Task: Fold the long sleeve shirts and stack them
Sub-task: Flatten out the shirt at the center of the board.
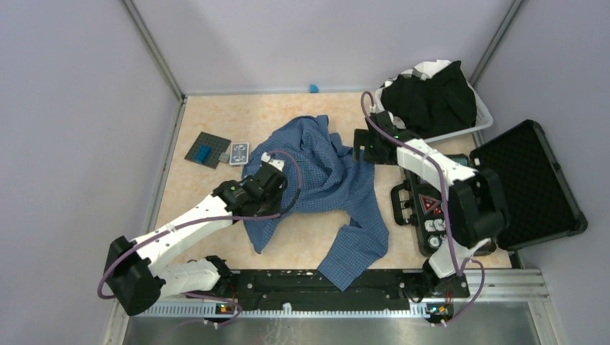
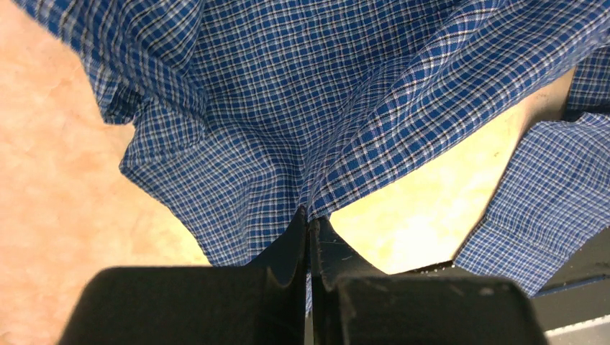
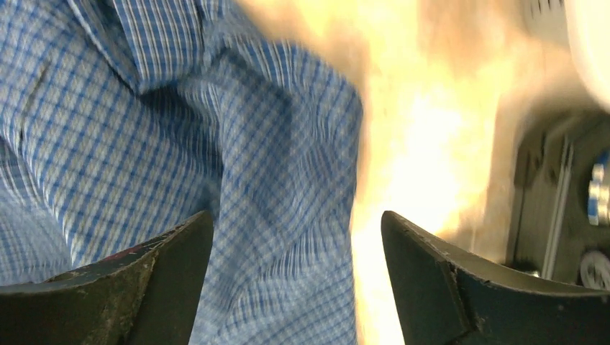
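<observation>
Blue shirt pinched in my left claw; right claw gapes empty. Thin fold could slip if I lift fast.

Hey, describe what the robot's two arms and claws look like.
Both the left arm and right arm have white shells with chunky black joints, and a thin purple cable loops along each. The left claw and right claw have flat black wedge-shaped fingers, slightly scuffed.
</observation>
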